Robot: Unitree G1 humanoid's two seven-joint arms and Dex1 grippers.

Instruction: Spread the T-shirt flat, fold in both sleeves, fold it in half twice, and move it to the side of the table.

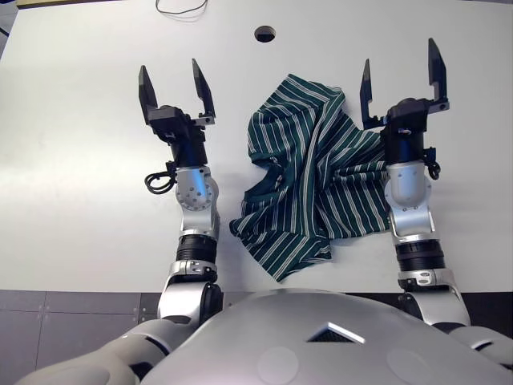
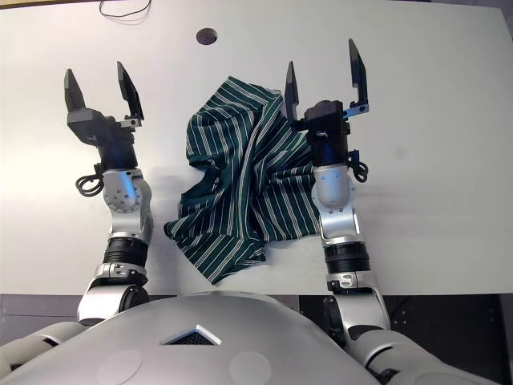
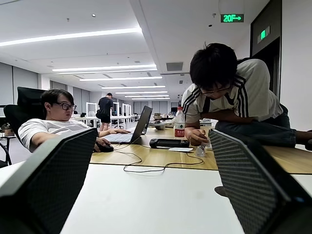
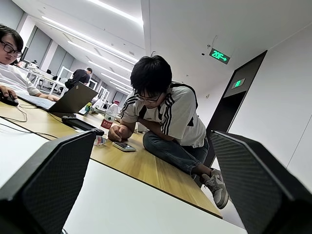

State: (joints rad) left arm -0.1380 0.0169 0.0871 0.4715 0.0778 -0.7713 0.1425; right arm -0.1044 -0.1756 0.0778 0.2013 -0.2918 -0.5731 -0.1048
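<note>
T-shirt [image 1: 309, 172] crumpled in a heap on tabletop [image 1: 80, 200], between the arms; spread-flat step not yet begun. Left tool [image 1: 169, 72] and right tool [image 1: 399, 56] released, empty, flanking it. Next, probably: pinch opposite edges, pull apart.

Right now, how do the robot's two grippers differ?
The left gripper hangs over bare table, apart from the T-shirt; the right gripper sits close beside it, wrist over the cloth's edge. The right gripper is farther forward than the left gripper. Both have open, empty jaws.
</note>
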